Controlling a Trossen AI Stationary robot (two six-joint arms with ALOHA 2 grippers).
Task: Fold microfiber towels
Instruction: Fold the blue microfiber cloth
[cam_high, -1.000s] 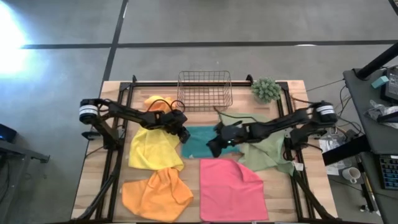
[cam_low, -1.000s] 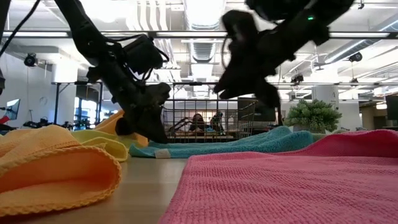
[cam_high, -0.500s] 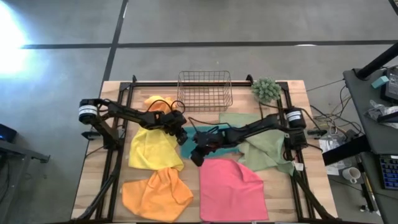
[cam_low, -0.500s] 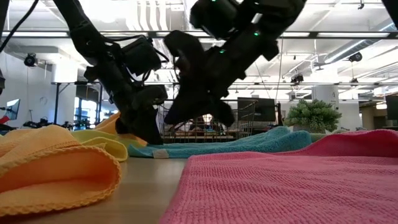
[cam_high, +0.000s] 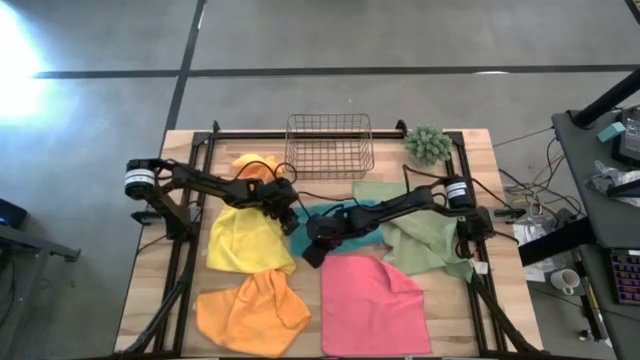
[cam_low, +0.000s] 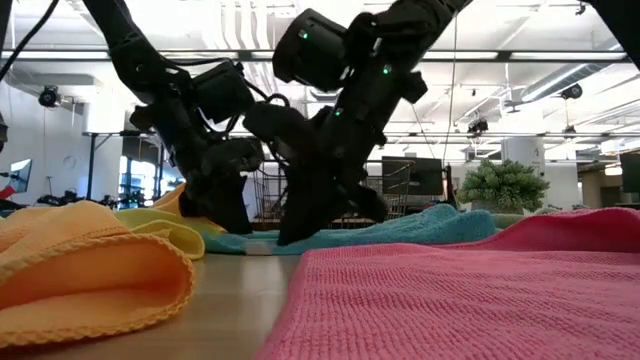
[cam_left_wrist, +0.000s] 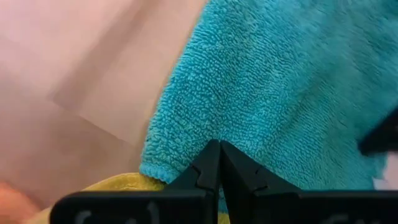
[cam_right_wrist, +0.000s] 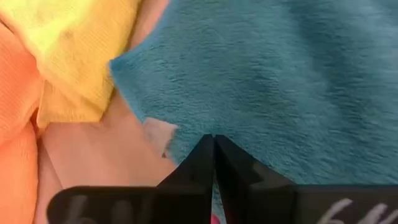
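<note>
Two end effectors pinch the teal towel (cam_high: 330, 222) just in front of the wire basket (cam_high: 329, 146): left end effector (cam_left_wrist: 217, 163) and right end effector (cam_right_wrist: 211, 152), clamped on its left and front edges. Either thin grip could slip, dropping a corner mid-fold.

Right gripper (cam_right_wrist: 213, 146) pinched on teal towel (cam_right_wrist: 298, 81) edge, beside yellow towel (cam_right_wrist: 74, 56).
</note>
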